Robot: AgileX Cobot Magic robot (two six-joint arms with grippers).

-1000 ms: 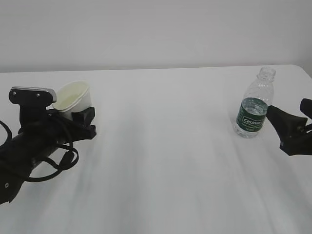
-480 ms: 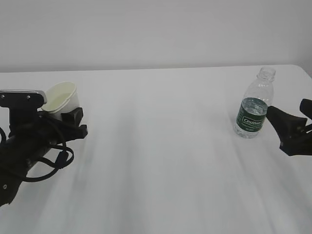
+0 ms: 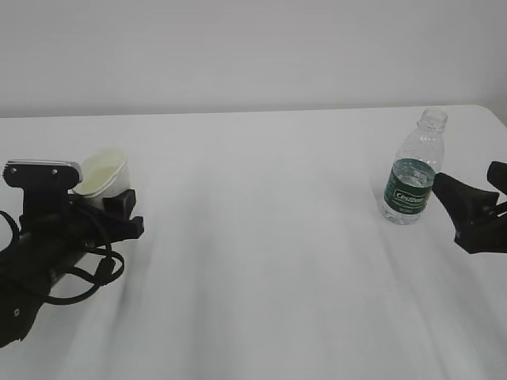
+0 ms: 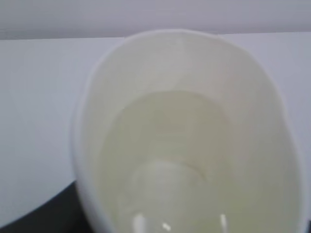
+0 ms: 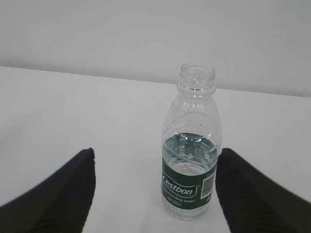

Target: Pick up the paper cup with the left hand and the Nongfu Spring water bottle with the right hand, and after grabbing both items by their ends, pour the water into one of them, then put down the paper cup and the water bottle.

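cup: small cream tapered paper cup [image 3: 103,172], thin, crushable, clamped in left gripper [image 3: 119,207] at desk's left | bottle: clear ribbed green-labelled plastic bottle [image 3: 412,178], part-full, slippery, stands between parted right gripper [image 5: 154,187] jaws; grip its lower body

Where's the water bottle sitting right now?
The Cestbon water bottle stands upright on the white table, far right in the exterior view, just ahead of the open right gripper, untouched.
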